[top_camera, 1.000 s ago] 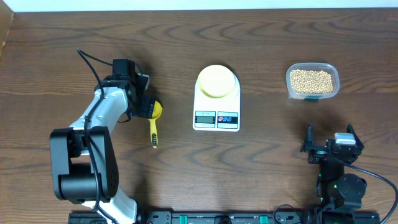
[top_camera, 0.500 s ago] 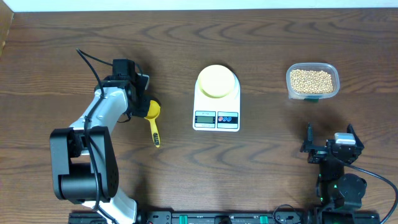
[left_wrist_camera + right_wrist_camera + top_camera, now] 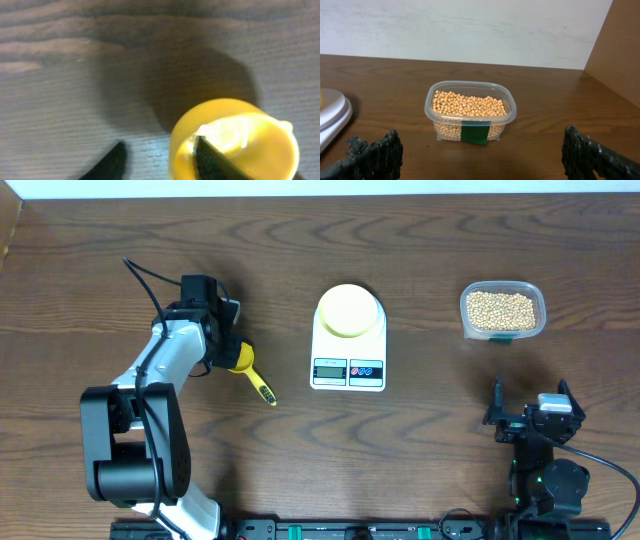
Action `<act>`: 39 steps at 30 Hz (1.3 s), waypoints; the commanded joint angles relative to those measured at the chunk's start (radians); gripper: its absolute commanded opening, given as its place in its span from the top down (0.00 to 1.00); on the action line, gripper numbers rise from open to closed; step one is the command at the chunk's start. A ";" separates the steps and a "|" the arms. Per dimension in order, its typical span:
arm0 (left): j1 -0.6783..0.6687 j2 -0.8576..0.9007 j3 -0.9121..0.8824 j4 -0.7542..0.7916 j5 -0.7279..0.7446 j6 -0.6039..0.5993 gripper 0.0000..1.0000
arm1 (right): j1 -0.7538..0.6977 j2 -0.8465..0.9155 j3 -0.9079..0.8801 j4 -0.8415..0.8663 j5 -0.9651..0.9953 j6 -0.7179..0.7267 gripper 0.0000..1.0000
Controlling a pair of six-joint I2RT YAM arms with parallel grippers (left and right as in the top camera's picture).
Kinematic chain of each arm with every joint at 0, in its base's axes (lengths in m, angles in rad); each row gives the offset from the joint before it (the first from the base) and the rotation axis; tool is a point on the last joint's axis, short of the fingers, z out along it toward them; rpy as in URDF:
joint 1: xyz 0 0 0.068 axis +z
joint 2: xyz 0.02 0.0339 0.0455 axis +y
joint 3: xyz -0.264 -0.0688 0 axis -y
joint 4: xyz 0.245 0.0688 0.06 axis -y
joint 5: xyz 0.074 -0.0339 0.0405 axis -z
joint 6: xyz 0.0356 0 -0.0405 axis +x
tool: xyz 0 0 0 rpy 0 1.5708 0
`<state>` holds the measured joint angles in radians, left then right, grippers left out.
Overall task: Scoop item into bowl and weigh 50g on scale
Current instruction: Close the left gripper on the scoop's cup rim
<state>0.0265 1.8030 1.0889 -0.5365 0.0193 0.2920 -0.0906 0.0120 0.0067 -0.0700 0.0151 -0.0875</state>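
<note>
Scale [image 3: 348, 352] display unreadable, yellow scoop [image 3: 250, 130] blurred, cut by bottom edge

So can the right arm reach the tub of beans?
Probably yes. The tub holding the beans sits straight ahead of the open right gripper, only bare table between.

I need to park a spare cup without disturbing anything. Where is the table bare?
Bare wood lies between the scale and the clear tub, and in front of the scale's display. It is crowded around the yellow scoop, where the left gripper is.
</note>
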 commanded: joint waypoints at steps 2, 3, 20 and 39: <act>0.006 0.010 0.014 0.000 -0.005 -0.037 0.36 | -0.006 -0.005 -0.002 -0.003 0.005 0.008 0.01; 0.006 0.010 0.014 0.000 -0.004 -0.047 0.35 | -0.006 -0.005 -0.002 -0.003 0.005 0.008 0.01; 0.006 0.026 0.012 -0.003 0.059 -0.069 0.31 | -0.006 -0.005 -0.002 -0.003 0.005 0.008 0.01; 0.006 0.056 0.008 0.000 0.059 -0.069 0.42 | -0.006 -0.005 -0.002 -0.003 0.005 0.008 0.01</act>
<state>0.0265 1.8481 1.0889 -0.5369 0.0731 0.2287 -0.0906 0.0120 0.0067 -0.0700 0.0151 -0.0875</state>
